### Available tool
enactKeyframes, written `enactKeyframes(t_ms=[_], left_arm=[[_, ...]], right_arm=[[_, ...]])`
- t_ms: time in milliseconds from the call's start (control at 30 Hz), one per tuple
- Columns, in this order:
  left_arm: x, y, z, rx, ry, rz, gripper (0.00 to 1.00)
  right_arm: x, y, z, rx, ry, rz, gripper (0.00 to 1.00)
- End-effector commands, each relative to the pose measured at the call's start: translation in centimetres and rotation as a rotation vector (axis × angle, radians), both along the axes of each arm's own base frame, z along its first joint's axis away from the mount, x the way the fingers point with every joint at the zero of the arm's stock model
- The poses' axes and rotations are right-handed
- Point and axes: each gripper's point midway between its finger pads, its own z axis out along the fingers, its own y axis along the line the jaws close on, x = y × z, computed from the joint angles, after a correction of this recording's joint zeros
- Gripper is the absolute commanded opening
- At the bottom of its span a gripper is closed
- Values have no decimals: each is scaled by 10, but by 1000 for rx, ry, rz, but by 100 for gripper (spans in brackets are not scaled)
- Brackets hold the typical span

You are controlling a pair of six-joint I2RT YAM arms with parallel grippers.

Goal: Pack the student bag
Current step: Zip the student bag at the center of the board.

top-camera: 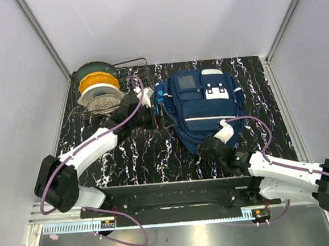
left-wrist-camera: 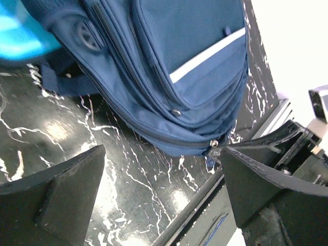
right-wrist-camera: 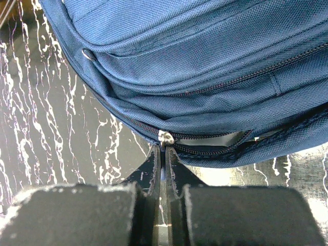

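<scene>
The student bag [top-camera: 206, 105] lies flat at the middle right of the black marbled table, navy with white stripes and patches. My right gripper [top-camera: 207, 148] is at its near edge. In the right wrist view its fingers [right-wrist-camera: 164, 151] are shut on the zipper pull just below the metal slider [right-wrist-camera: 165, 138]. Right of the slider the zipper gapes a little and shows light grey lining [right-wrist-camera: 225, 139]. My left gripper [top-camera: 154, 119] is open and empty beside the bag's left side. In the left wrist view its fingers [left-wrist-camera: 163, 154] spread wide over bare table, with the bag [left-wrist-camera: 174, 61] just beyond them.
A wire rack [top-camera: 140, 65] at the back left holds dishes: dark green [top-camera: 95, 70], orange [top-camera: 97, 81] and white [top-camera: 100, 98]. A small glossy blue pencil case [top-camera: 159, 94] lies against the bag's left side, seen blurred in the left wrist view [left-wrist-camera: 15, 31]. The table's front rail [top-camera: 169, 188] runs below.
</scene>
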Motion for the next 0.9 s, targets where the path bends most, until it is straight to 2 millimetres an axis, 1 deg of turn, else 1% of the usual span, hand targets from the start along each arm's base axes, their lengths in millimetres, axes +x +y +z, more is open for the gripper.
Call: enactKeyframes(t_ms=[0,33,100,133,167,200,233,267,333,367,467,533,667,733,767,833,867], left_arm=[[-3,-14,4,10,-64,85,99],[-2,-20,8,-12,-72,91,99],[-8,-33,3,-36,-27,89,99],[-6,-39,7,-65,-31,92,99],[-9,-43,0,-73,-10,87,99],[-10,-47,0,-100,7,94,99],[-12,-53,2,-132,0,75,99],[-14,-58,-4,-137,12,61,99],[-17,-64,-6,-146,30,40,99],[-19,-67,-14,-133,50,32,99],[-28,-70,-28,-104,104,30,99],[-32,-68,-38,-75,130,48,99],[-44,-68,-48,-8,160,72,99],[-44,-66,-50,10,160,98,99],[-43,-66,-56,21,172,105,99],[-39,-71,-55,11,181,104,99],[-38,-75,-63,22,195,101,99]], right_arm=[[12,6,22,64,-62,-21,0],[11,6,22,68,-60,-20,0],[8,4,19,70,-52,-20,0],[7,3,19,76,-50,-23,0],[7,2,19,77,-52,-24,0],[6,1,17,73,-51,-23,0],[6,0,20,82,-57,-27,0],[6,-1,20,80,-56,-27,0],[6,-2,23,90,-62,-31,0],[6,-2,24,91,-63,-31,0],[5,-4,25,94,-66,-34,0],[5,-5,24,90,-66,-36,0],[5,-6,23,84,-66,-37,0],[5,-5,24,83,-66,-35,0],[6,-5,25,86,-69,-36,0],[6,-4,28,87,-73,-30,0],[6,-4,27,84,-73,-30,0]])
